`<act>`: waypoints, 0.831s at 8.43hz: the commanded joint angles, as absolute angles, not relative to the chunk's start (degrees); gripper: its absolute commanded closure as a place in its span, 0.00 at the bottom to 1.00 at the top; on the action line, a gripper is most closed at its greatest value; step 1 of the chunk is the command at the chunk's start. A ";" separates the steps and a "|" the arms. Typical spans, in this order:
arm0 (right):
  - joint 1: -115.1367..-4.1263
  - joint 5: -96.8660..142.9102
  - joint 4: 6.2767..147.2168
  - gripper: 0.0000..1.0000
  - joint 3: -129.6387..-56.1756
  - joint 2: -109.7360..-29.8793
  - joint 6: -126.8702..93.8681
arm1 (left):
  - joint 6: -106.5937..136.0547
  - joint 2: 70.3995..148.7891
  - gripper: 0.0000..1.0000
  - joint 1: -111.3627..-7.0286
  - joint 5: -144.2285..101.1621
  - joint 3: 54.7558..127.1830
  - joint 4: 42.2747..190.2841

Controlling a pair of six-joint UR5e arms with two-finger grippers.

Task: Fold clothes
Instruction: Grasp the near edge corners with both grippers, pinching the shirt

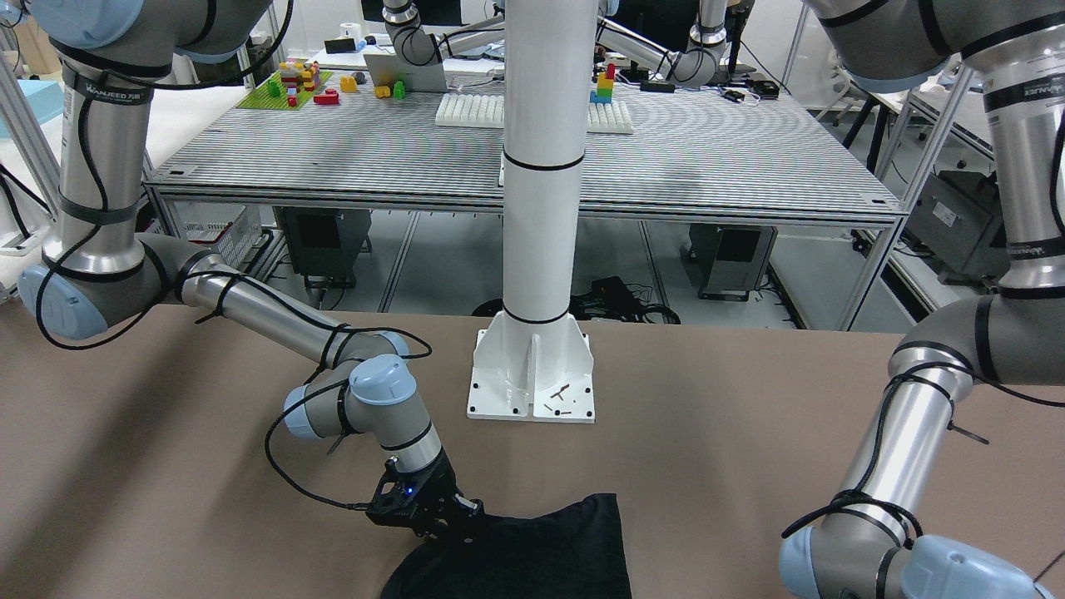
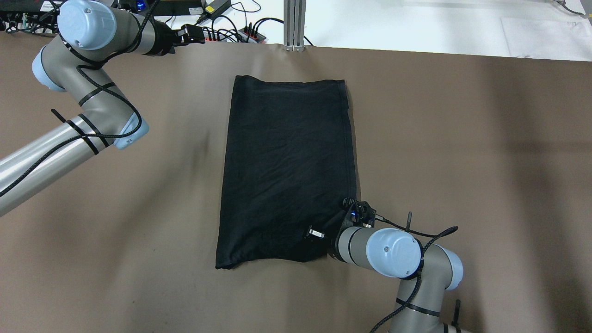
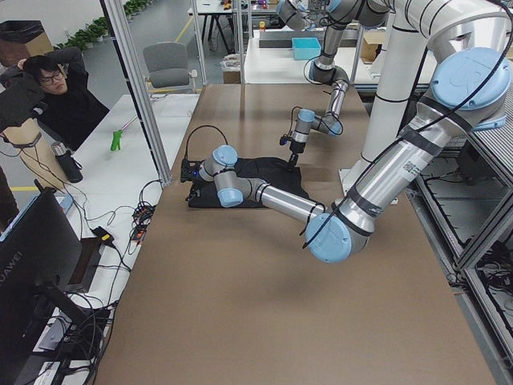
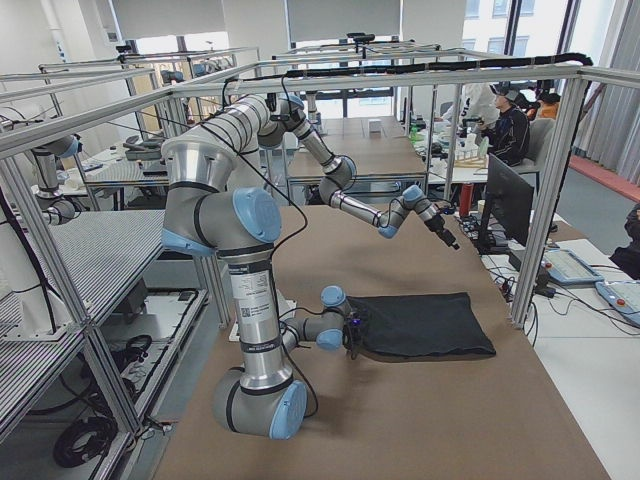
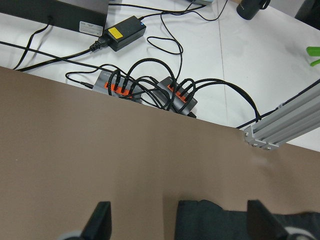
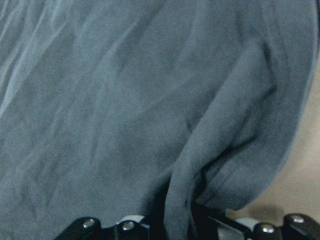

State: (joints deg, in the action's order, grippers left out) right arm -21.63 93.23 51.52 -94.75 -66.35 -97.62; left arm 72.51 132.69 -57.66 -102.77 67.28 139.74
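Note:
The black T-shirt lies folded into a long rectangle in the middle of the brown table; its print is hidden. My right gripper is at the shirt's near right corner. In the right wrist view it is closing on a raised fold of the fabric. It also shows in the front view at the shirt's edge. My left gripper hovers open and empty near the far table edge. In the left wrist view it stands apart above the shirt's far left corner.
Power strips and cables lie just beyond the far table edge, beside an aluminium post. The white pedestal base stands at the robot's side of the table. An operator sits past the far edge.

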 commanded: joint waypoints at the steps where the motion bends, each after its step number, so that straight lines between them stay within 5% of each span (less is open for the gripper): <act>1: -23.11 93.86 51.68 1.00 -98.59 -66.09 -97.91 | 72.51 132.54 0.05 -57.66 -102.83 67.15 139.66; 6: -23.73 95.54 51.42 1.00 -100.63 -66.62 -96.77 | 82.99 130.45 0.05 -55.57 -107.54 68.81 143.49; 7: -23.99 95.54 51.42 1.00 -100.90 -66.71 -96.68 | 89.93 128.60 0.05 -52.15 -109.14 73.86 145.44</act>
